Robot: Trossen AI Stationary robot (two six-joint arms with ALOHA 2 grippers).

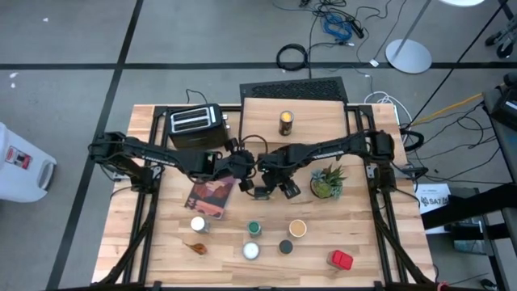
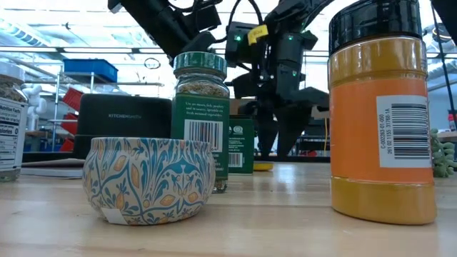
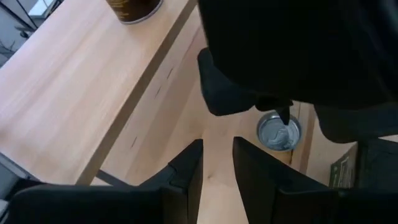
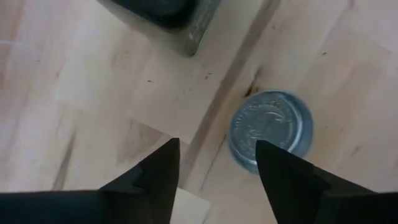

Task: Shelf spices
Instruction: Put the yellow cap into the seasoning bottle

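Note:
The shelf [image 1: 323, 121] stands at the table's far middle with a dark jar with a gold top [image 1: 285, 123] on its wooden top. Several spices stand near the front edge: a white-lidded jar [image 1: 198, 224], a green-lidded one [image 1: 254, 229], a tan-lidded one [image 1: 297, 229] and a red tin [image 1: 340, 259]. A small round silver tin [image 4: 268, 129] sits on the table just in front of the shelf. My right gripper [image 4: 217, 162] hangs open above it, pointing down, with the tin beside one finger. My left gripper [image 3: 217, 158] hovers open close by, holding nothing.
A black toaster [image 1: 194, 123] stands left of the shelf. A reddish book [image 1: 212, 196] lies under the left arm, and a potted plant [image 1: 327, 182] stands under the right arm. In the low view a patterned tin [image 2: 148, 178] and an orange jar [image 2: 382, 114] stand close to the camera.

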